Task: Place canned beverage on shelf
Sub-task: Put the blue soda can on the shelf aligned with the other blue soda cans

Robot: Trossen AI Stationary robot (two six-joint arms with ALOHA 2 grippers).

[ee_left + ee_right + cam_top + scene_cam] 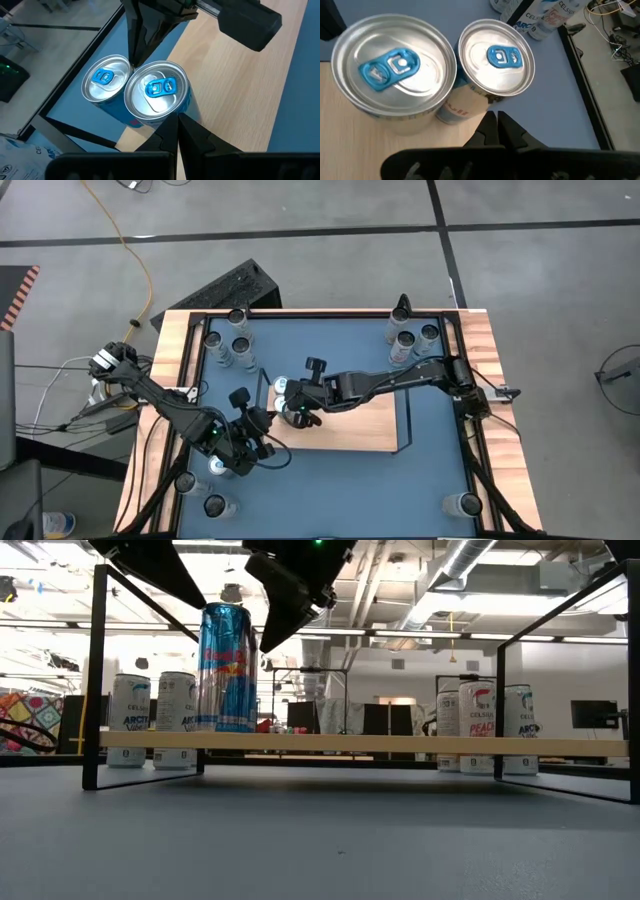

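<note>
Light-wood shelf in a thin black wire frame. Sits in the middle of the blue bench, with the board raised a little above it in the low view.

Blue-and-silver can, upright on the board at the shelf's left end. Stands close to the board's edge and shows a blue pull tab on a silver lid. Second can of the same kind just beside it, lid rim against lid rim, touching or nearly so. Appears over blue bench in both wrist views; cannot tell whether it stands on the board's rim or off it. Only one such can visible in the low view.

Right jaws: closed, fingers pressed together, gripping nothing. Hang above the pair of cans at the shelf's left end, tips pointing down close by them. Cannot tell whether they touch either can.

Left jaws: closed as well, empty. Hover at the shelf's left end, right by the nearer can's lid, and face the two cans from the opposite side.

Elsewhere on the bench, well apart from the shelf: far-left cans, far-right cans, near-left cans, and a single near-right can. Beyond the bench, grey floor with a yellow cable.
</note>
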